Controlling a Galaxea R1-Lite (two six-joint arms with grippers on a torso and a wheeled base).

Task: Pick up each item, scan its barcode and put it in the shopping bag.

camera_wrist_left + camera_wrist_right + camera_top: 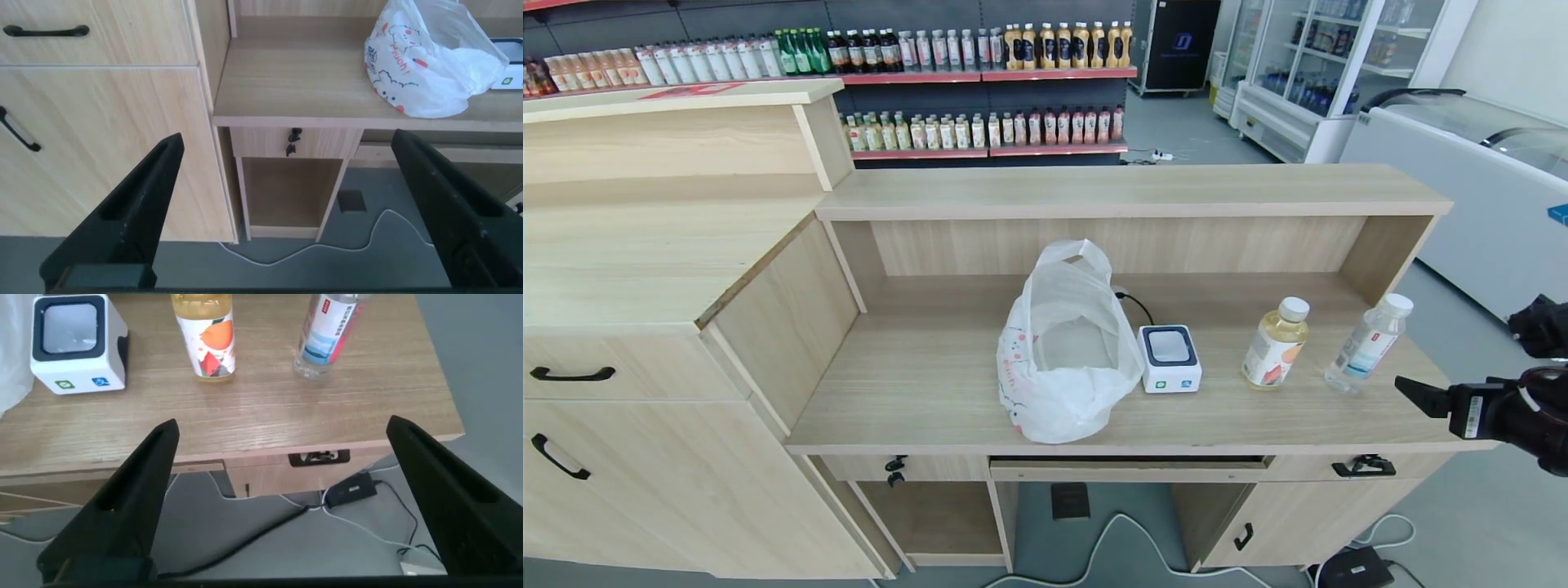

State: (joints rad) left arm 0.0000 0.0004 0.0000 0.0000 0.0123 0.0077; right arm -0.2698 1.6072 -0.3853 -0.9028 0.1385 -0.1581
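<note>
A white plastic shopping bag point(1066, 351) stands open on the wooden counter point(915, 384). Beside it on the right is a small white barcode scanner point(1170, 358). Further right stand a yellow juice bottle point(1276, 343) and a clear water bottle point(1368, 343), both upright. My right gripper point(1421, 398) hangs open off the counter's front right corner, short of the water bottle point(327, 335), the juice bottle point(208, 339) and the scanner point(78, 343). My left gripper point(288, 139) is open and empty, low in front of the counter's left end, with the bag point(425, 61) beyond it.
A raised shelf point(1127, 192) runs along the counter's back. A taller cabinet with drawers point(621, 376) stands on the left. Cables point(1111, 539) lie on the floor below. A drawer with a key point(315, 457) sits under the counter's left end. Freezers point(1486, 188) stand at the right.
</note>
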